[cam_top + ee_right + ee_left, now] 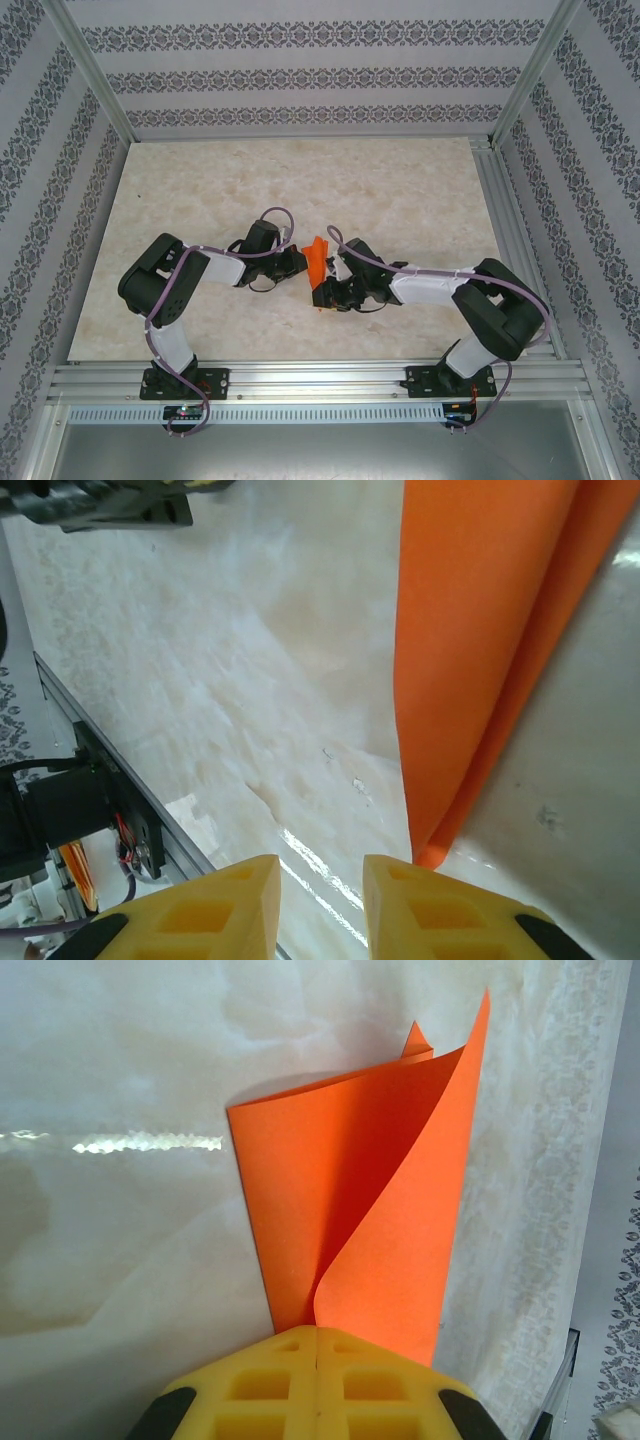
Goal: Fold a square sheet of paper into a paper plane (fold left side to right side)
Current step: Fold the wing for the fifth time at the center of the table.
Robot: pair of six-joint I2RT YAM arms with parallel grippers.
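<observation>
Left end effector (317,1338), clamped shut on the curled square sheet of paper (345,1200) above the surface (400,190), should hold steady while the narrowly parted, empty right end effector (320,880) aligns edges squarely.

Bright, even light; mild glare streaks.

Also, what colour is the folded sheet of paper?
The square sheet of paper is plain bright orange, no pattern. The left wrist view shows it best.
</observation>
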